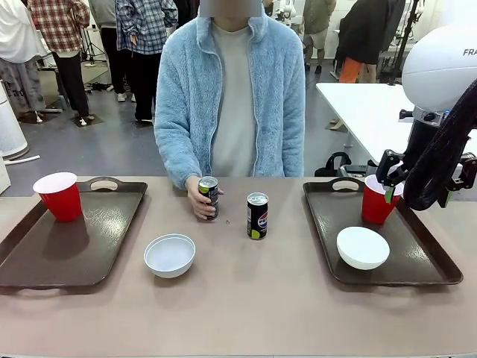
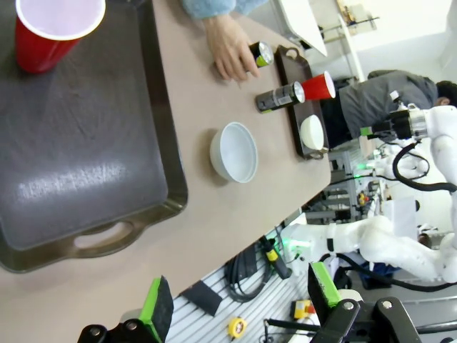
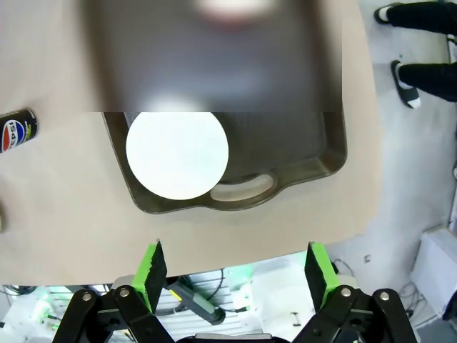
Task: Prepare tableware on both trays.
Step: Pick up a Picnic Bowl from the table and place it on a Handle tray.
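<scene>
The left gripper (image 2: 239,296) is raised off the table with its green pads spread wide and nothing between them. Below it lies the left dark brown rectangular plastic tray (image 2: 166,150), its cut-out handle at the near end. On that tray 1 red plastic cup with a white inside (image 1: 58,195) stands upright in the far left corner.

Over to the middle of the tan table (image 1: 246,306): 1 shallow round white bowl (image 1: 169,255) sits on the bare tabletop between the 2 trays, nearer the left one. Behind it, the person's hand (image 1: 198,201) is wrapped around 1 small dark drink can (image 1: 208,192), which is upright on the table. A second small dark can (image 1: 257,215) stands upright just beside it, free of any hand.

Now the right side. The right gripper (image 3: 235,275) is wide apart too, gripping nothing, up above the right dark brown tray (image 1: 320,224). In the front view it hangs over the second red cup (image 1: 377,205), which stands upright near the tray's far end. The second white bowl (image 3: 177,155) rests on the same tray nearer the robot, apart from the cup and close to the near handle cut-out.
</scene>
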